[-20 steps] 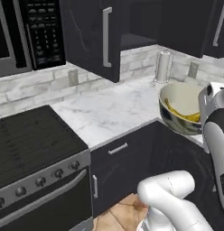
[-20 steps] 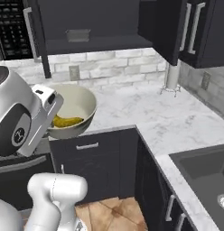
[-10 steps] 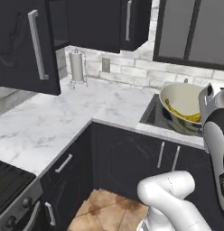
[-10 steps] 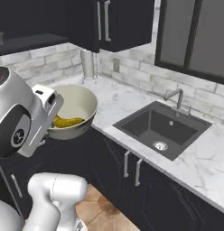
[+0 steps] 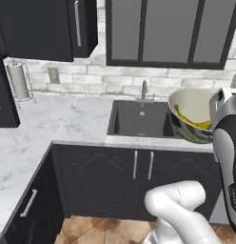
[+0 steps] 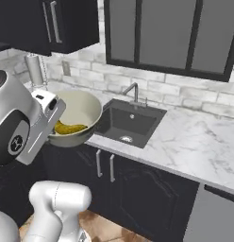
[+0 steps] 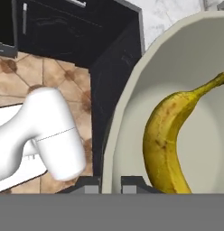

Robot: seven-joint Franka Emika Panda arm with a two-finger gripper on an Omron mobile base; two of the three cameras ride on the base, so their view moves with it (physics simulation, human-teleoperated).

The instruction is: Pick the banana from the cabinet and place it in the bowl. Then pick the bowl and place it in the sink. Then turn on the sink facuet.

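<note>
My gripper (image 7: 111, 185) is shut on the rim of the bowl (image 7: 132, 108), one fingertip on each side of the wall. The bowl (image 5: 190, 113) (image 6: 84, 111) hangs in the air, cream inside and greyish-olive outside, tilted toward the camera. The yellow banana (image 7: 162, 144) (image 5: 194, 123) (image 6: 69, 128) lies inside it. The bowl is level with the counter's front edge, beside the black sink (image 5: 139, 120) (image 6: 129, 124). The grey sink faucet (image 5: 144, 89) (image 6: 133, 92) stands behind the basin. A black cabinet (image 5: 44, 28) (image 6: 67, 23) with a silver bar handle hangs at the upper left.
A dark-framed window is set in the wall over the sink. A paper towel roll (image 5: 17, 81) (image 6: 34, 70) stands on the marble counter (image 5: 72, 119) in the left corner. More counter (image 6: 194, 137) stretches right of the sink. Black base cabinets and a tiled floor (image 7: 37, 72) lie below.
The whole picture has swung from the corner counter round to face the sink, so the camera moved. The bowl with the banana keeps its place against the hand.
</note>
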